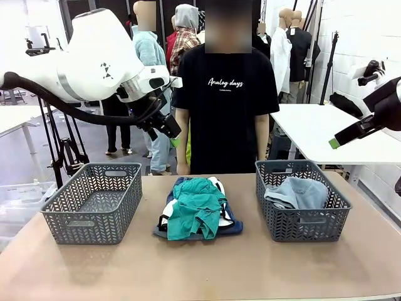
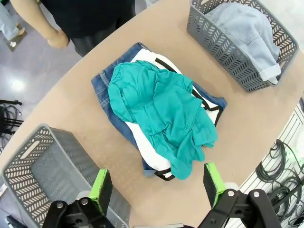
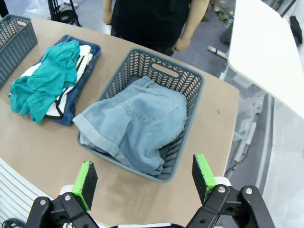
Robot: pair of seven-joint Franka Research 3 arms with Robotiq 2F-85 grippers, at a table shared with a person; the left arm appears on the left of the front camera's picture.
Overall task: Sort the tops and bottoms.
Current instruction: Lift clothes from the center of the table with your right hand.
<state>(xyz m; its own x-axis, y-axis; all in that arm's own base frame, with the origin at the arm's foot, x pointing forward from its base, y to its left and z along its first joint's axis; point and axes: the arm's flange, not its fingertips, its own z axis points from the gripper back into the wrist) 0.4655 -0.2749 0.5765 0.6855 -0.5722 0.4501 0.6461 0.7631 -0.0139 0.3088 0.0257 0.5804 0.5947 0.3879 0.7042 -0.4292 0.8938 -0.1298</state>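
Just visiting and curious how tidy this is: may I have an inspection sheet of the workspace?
Surface: tan table.
Job's things: teal top on white shorts and blue shorts, mid-table; faded denim in right basket; left basket beside the pile.
Clutter: nothing seen.
Grippers: left gripper and right gripper open, above the table, holding nothing.
Cables: black cable along left arm; floor cables.
Surroundings: person at far side; white table.
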